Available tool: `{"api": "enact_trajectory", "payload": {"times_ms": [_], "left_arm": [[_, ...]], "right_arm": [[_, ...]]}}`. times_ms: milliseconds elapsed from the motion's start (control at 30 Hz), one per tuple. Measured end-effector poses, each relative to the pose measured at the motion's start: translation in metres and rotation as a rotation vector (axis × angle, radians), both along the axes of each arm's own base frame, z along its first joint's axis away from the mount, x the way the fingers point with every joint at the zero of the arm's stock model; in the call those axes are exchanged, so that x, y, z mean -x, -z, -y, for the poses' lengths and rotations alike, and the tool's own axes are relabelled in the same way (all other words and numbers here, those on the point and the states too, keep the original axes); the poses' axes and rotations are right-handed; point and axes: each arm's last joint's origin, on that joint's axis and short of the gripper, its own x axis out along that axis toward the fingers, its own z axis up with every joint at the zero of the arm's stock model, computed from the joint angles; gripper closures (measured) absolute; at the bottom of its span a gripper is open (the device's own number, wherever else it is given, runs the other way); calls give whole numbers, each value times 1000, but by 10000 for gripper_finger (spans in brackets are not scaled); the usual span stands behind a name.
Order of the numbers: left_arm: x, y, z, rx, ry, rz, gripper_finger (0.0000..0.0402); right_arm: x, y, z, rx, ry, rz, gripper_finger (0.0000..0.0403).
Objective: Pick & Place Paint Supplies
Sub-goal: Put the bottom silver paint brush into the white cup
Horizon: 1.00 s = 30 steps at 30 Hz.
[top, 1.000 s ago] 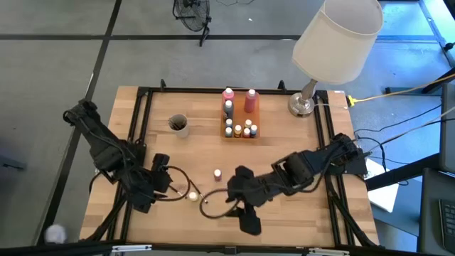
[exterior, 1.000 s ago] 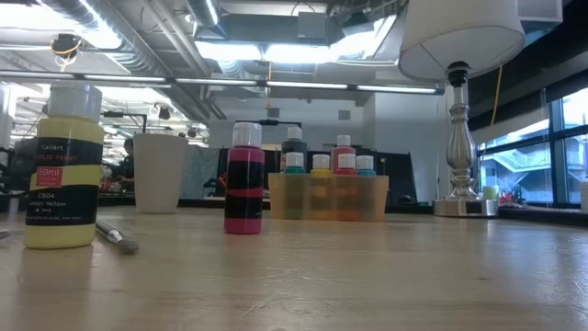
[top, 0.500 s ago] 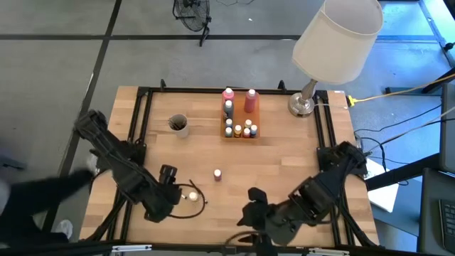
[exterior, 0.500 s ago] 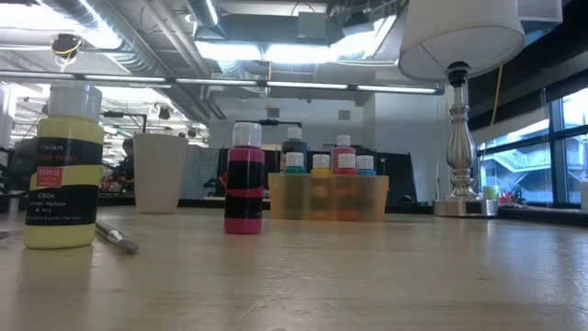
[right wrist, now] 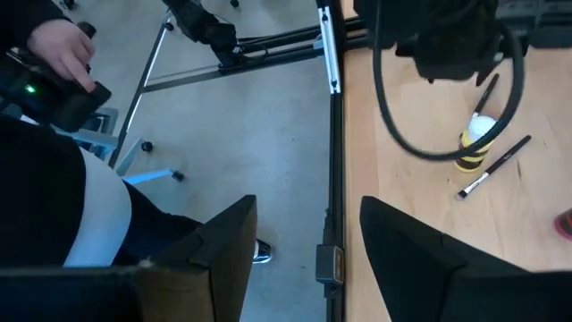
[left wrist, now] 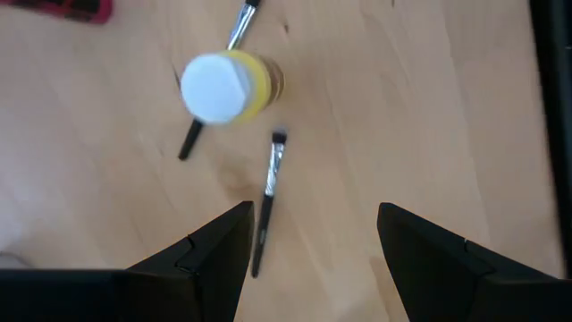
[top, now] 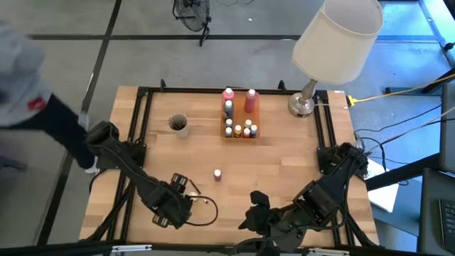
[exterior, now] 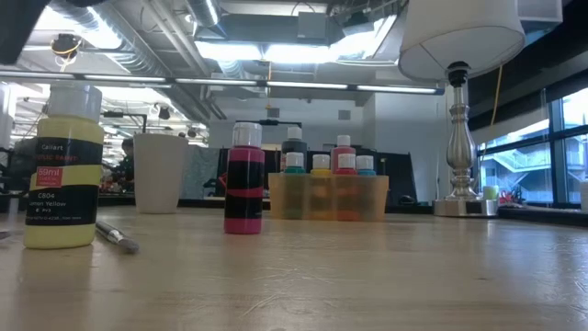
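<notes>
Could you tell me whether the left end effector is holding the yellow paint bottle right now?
No, in the left wrist view the left end effector is open and empty, and the yellow paint bottle stands apart on the table beyond it.

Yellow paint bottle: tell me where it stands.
The yellow paint bottle stands upright near the table's front left, near the left claw, with two thin brushes lying beside it.

Yellow bottle (exterior: 62,167) with white cap; pink bottle (exterior: 244,179), black-banded.

Lowered left gripper (top: 173,206) beside the yellow bottle (left wrist: 221,84). Withdrew right gripper (top: 257,215) to the near edge.
</notes>
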Motion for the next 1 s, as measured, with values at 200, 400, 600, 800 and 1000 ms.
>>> {"api": "enact_trajectory", "payload": {"times_ms": [200, 400, 600, 800, 1000], "left_arm": [[-9, 10, 1, -24, 39, 3, 167], [-5, 22, -7, 9, 26, 34, 167], [-1, 34, -11, 70, 39, 88, 167], [3, 59, -15, 70, 74, 73, 167], [1, 70, -16, 55, 67, 155, 167]], "right_arm": [[1, 0, -1, 1, -3, -1, 200], [1, 0, -1, 3, -3, -4, 203], [1, 2, 2, 43, 40, 5, 216], [-6, 2, 10, 46, 66, 4, 224], [-10, 2, 14, 45, 75, 2, 224]]}}
